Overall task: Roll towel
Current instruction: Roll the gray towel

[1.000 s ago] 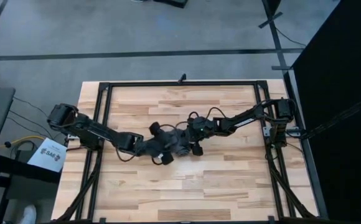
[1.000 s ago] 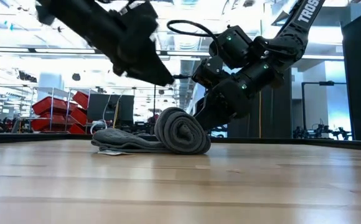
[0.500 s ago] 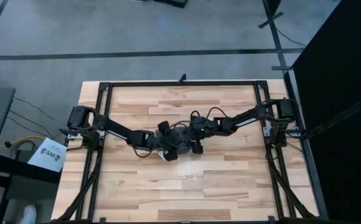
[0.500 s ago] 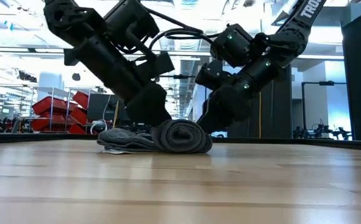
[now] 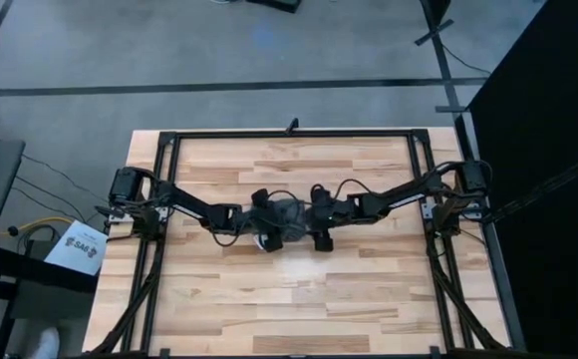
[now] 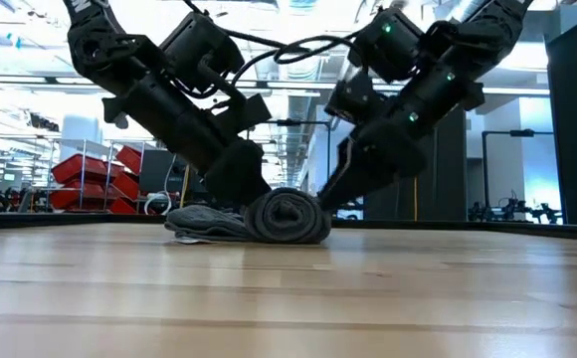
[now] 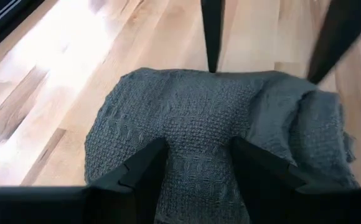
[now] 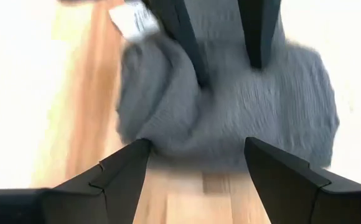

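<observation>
Wood table (image 5: 289, 299) mid-frame, warehouse shelving and red bins (image 6: 90, 179) behind; no containers on the surface. 2 arms meet at table centre over the towel (image 6: 269, 217): mostly rolled, flat tail on 1 side. Left gripper (image 7: 196, 168) sits on the cloth, fingers apart, not clamped. Right gripper (image 8: 199, 171) spread wide at the roll's other side. Step looks like mid-roll; next likely needs both to turn the roll over the tail.
</observation>
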Controlling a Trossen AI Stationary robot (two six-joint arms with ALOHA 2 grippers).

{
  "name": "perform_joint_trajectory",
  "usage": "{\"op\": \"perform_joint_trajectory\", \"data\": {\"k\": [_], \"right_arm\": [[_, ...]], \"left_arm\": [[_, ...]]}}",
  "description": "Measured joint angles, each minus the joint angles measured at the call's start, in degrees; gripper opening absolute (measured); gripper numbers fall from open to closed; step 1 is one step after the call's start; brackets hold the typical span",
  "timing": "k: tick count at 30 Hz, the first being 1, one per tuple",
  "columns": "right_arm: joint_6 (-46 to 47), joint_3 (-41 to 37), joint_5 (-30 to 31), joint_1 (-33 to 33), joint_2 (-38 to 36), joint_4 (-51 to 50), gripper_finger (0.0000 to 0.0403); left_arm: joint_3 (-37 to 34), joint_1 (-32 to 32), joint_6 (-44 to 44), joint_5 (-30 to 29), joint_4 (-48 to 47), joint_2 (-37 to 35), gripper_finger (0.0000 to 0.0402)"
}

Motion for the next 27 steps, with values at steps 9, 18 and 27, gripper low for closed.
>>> {"op": "perform_joint_trajectory", "data": {"k": [9,18,27], "right_arm": [[-0.3,0.2,-0.7,2.6,-0.2,9.1,0.0258],[0.1,0.3,-1.0,2.4,-0.3,12.7,0.0209],[-12.5,1.1,-6.9,-2.3,-0.2,14.2,0.0005]], "left_arm": [[0.0,-0.5,-0.2,-0.4,0.1,0.0,0.0173],[-0.2,-1.3,-0.1,-0.6,-0.7,-3.3,0.0173],[-0.3,-1.7,0.7,-0.4,-1.5,-7.3,0.0173]]}}
